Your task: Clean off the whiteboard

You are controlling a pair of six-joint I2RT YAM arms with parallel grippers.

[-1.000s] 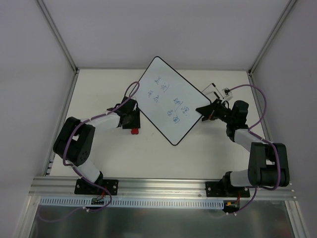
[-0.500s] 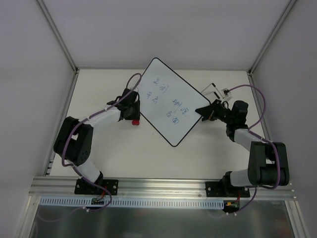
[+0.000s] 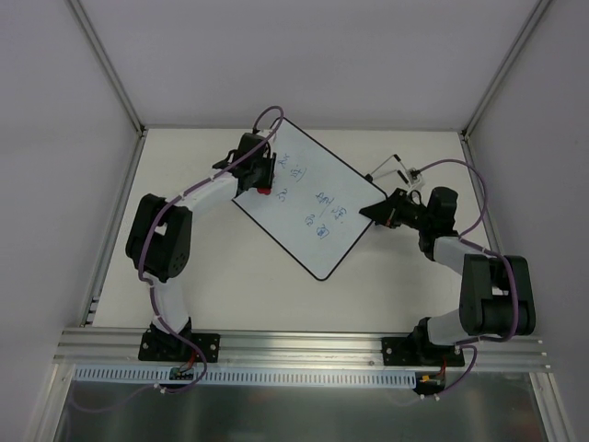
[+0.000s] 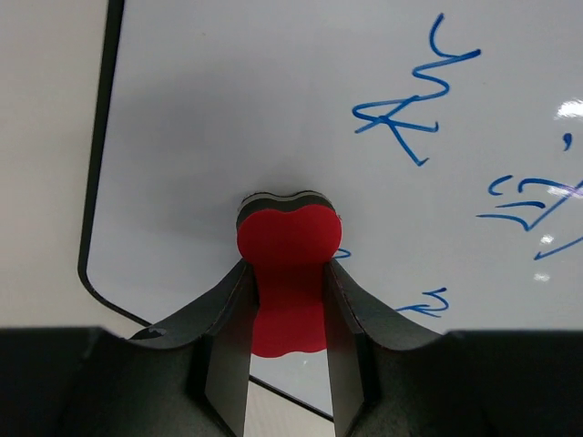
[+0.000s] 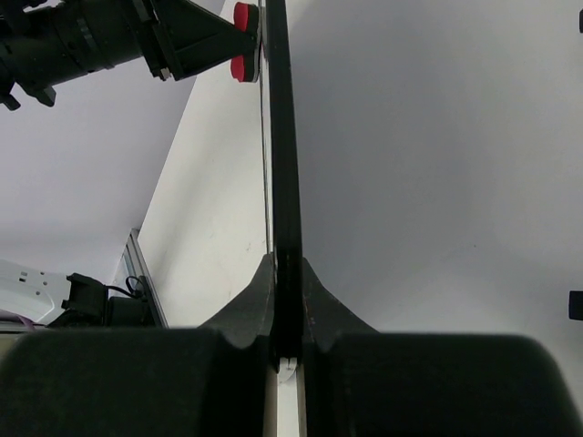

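Clamping the whiteboard [image 3: 276, 221] by its rim, my right end effector [image 5: 284, 264] steadies it so my left end effector [image 4: 287, 266], closed on the red eraser [image 4: 288, 238], can scrub the blue writing [image 4: 393, 112].

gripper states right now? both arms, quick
Left gripper: closed, holding the red eraser.
Right gripper: closed, clamped on the whiteboard edge.

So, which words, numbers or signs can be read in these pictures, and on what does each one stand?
Blue handwriting on the whiteboard: several groups of loose strokes. No letter or number can be read with certainty, even in the close left wrist view.
Red eraser: no text shows on it.
Elsewhere: no label, brand or number is readable.
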